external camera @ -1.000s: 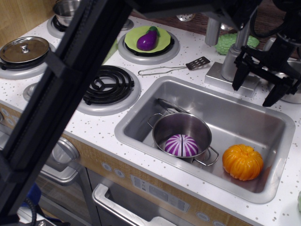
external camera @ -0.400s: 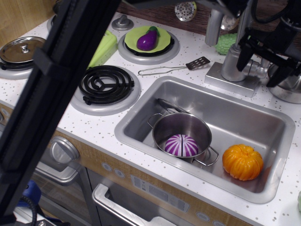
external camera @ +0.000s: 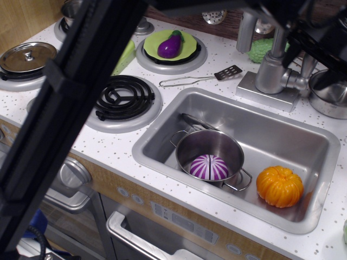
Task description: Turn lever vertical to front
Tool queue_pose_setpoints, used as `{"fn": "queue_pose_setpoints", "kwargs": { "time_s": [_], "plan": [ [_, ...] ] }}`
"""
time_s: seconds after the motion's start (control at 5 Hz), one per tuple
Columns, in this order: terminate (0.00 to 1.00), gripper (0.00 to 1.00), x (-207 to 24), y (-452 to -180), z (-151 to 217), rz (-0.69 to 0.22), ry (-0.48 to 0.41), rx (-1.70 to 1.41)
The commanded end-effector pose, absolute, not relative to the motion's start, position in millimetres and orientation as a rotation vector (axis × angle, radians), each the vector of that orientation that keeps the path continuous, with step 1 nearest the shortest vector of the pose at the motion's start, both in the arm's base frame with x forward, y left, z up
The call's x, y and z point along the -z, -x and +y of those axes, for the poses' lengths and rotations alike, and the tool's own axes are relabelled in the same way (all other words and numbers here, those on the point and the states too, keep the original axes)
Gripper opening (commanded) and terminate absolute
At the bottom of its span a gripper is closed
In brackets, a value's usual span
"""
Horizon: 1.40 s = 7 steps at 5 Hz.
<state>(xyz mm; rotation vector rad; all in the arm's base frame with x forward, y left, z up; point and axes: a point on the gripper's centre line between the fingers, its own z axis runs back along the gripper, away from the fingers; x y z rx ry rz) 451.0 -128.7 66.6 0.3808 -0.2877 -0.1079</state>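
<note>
The lever is a short silver handle standing upright. A small side stub joins it to the right of the faucet's cylindrical body. My black gripper hangs at the top right, over the lever's upper end. It is open, with one finger to the left of the lever and the other to its right. I cannot tell whether the fingers touch the lever. The faucet's base plate sits at the back rim of the sink.
In the sink are a steel pot holding a purple-striped ball, and an orange pumpkin. A steel bowl stands right of the faucet. A spatula, an eggplant on a green plate and the burners lie left. My dark arm link crosses the left foreground.
My gripper has risen and moved back from in front of the faucet base to above the lever. The lever, hidden behind it a second ago, now shows upright.
</note>
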Motion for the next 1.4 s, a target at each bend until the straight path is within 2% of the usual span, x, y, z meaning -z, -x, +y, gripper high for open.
{"fn": "queue_pose_setpoints", "kwargs": {
  "time_s": [0.0,0.2,0.6,0.8,1.2],
  "plan": [
    [0.00,1.00,-123.7,-463.1,-127.5,-0.469,-0.396,0.065],
    [0.00,1.00,-130.7,-470.4,-120.3,-0.469,-0.390,0.072],
    [0.00,1.00,-133.8,-487.3,-111.2,-0.451,-0.274,0.087],
    [0.00,0.00,-132.8,-487.0,-111.0,-0.432,-0.244,0.064],
    [0.00,0.00,-125.3,-473.8,-123.8,-0.408,-0.194,0.017]
  ]
}}
